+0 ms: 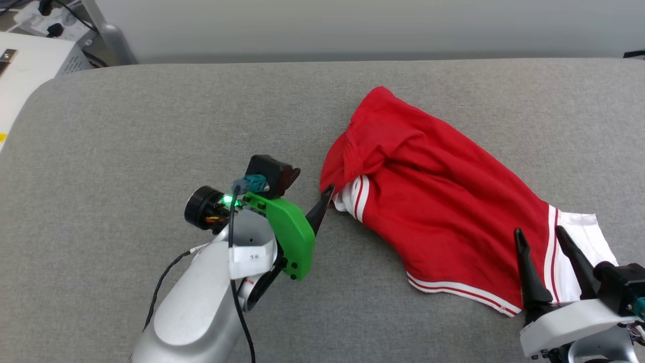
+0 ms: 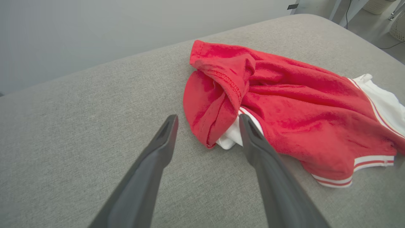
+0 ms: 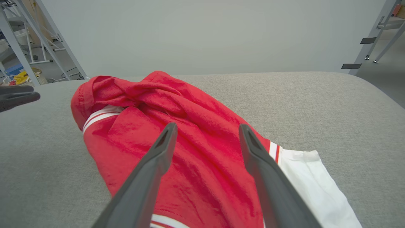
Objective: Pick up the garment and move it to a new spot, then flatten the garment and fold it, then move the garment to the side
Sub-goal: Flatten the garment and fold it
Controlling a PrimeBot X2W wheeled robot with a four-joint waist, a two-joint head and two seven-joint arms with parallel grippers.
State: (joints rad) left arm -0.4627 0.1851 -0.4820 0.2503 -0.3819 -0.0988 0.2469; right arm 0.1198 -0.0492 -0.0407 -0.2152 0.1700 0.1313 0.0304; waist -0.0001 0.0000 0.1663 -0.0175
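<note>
The garment [image 1: 443, 201] lies crumpled on the grey table, red with white sleeves and red-white striped trim; no lettering shows. My left gripper [image 1: 326, 195] is open at the garment's left edge, its fingertips close to a tucked white sleeve [image 2: 229, 139]. In the left wrist view the gripper [image 2: 208, 117] straddles that bunched red edge of the garment [image 2: 284, 104]. My right gripper [image 1: 539, 233] is open over the garment's near right end, beside the other white sleeve [image 1: 584, 237]. In the right wrist view its fingers [image 3: 207, 126] hang apart over the red cloth [image 3: 133, 133].
The grey padded table [image 1: 151, 126] stretches wide to the left of the garment. A white box with cables [image 1: 30, 65] stands beyond its far left corner. Metal frame legs [image 3: 47, 47] stand off the table. The left gripper's fingertip [image 3: 15, 96] shows at the right wrist view's left edge.
</note>
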